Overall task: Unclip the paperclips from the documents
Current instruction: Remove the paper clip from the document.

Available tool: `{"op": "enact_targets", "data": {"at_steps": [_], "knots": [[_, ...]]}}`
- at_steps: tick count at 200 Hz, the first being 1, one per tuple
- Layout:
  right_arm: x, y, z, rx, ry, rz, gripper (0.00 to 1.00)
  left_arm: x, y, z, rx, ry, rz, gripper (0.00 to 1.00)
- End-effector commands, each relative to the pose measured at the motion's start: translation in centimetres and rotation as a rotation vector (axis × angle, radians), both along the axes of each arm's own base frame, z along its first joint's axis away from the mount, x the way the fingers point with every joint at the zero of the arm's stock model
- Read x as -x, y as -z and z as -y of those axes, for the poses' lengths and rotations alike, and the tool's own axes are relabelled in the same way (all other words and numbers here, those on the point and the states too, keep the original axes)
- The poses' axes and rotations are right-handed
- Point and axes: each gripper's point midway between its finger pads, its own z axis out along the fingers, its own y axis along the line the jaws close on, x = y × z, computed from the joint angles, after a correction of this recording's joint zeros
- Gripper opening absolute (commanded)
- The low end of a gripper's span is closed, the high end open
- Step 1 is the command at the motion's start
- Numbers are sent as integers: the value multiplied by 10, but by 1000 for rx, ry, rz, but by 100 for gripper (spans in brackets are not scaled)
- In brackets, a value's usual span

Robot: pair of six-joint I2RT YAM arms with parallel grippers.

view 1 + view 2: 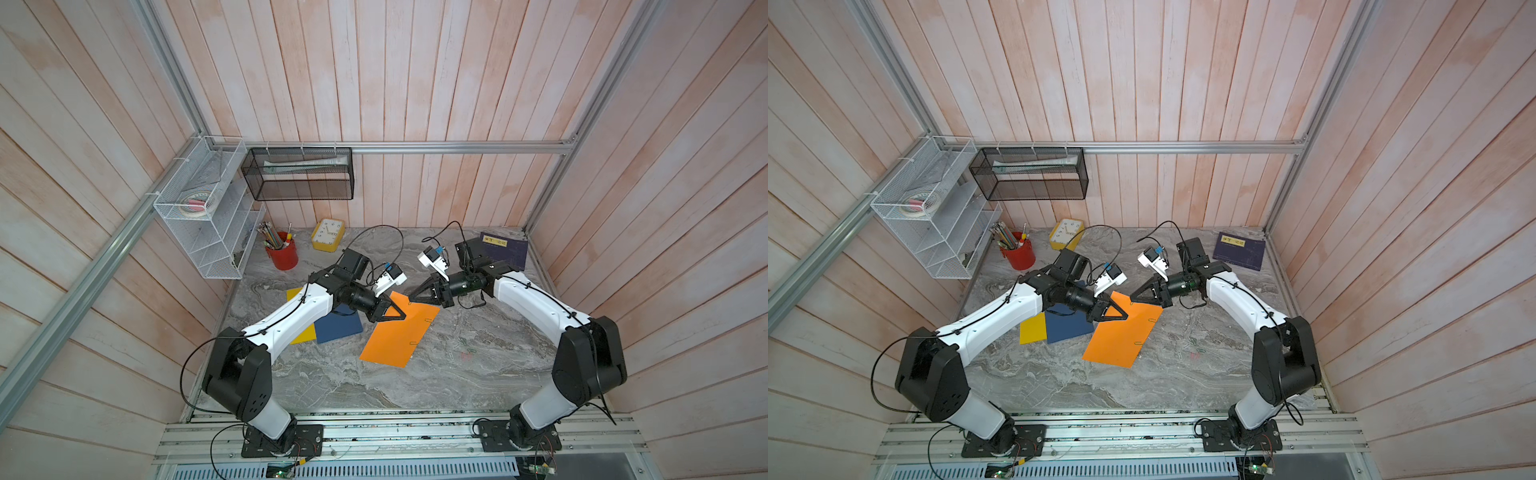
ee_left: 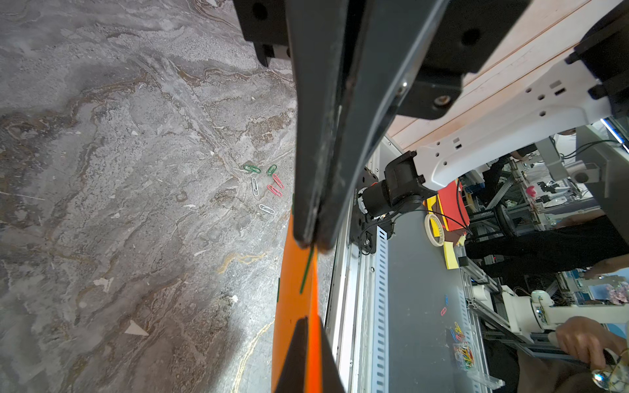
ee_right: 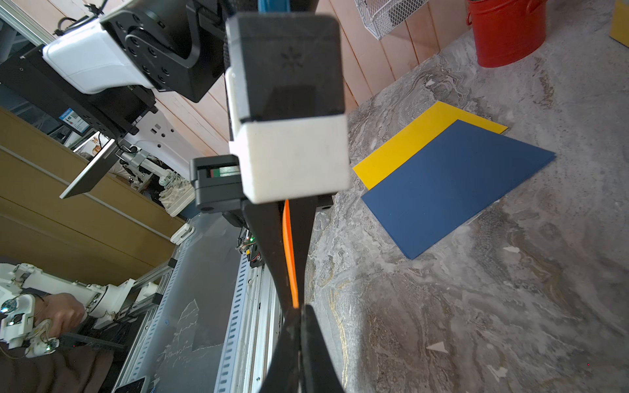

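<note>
Yellow sheet (image 1: 300, 334) and blue sheet (image 1: 338, 328) are lying flat on the table (image 1: 332, 382), blue overlapping yellow, both partly under the left arm. The left gripper (image 1: 401, 317) is clamping the orange sheet (image 1: 397, 338) near its far end, jaws narrow. In the left wrist view a green clip (image 2: 306, 272) is sitting on that sheet's edge, just past the fingertips. Edge clips (image 1: 427, 319) are riding the sheet's right side. The right gripper (image 1: 411, 298) is pinching a green clip at the same sheet's far edge, jaws nearly together. Loose clips (image 2: 254, 186), green, red and silvery, are lying on bare table further right, apart from every sheet.
</note>
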Motion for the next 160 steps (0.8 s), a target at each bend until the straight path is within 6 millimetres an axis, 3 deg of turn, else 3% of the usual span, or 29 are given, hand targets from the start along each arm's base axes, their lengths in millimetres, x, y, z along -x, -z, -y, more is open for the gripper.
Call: {"op": "enact_targets", "data": {"at_steps": [1, 67, 106, 146, 160], "knots": [[0, -11, 8, -23, 17, 22, 7, 6, 6, 0, -13, 22, -33, 0], [-4, -10, 11, -21, 35, 16, 5, 5, 6, -1, -17, 17, -27, 0], [-19, -10, 31, -31, 137, -1, 4, 4, 5, -2, -24, 9, -15, 0], [-41, 14, 64, 14, 349, -71, 3, 2, 4, -1, -23, 6, -9, 0], [-51, 33, 78, 63, 460, -130, 3, 0, 4, -1, -25, 1, -3, 0]]}}
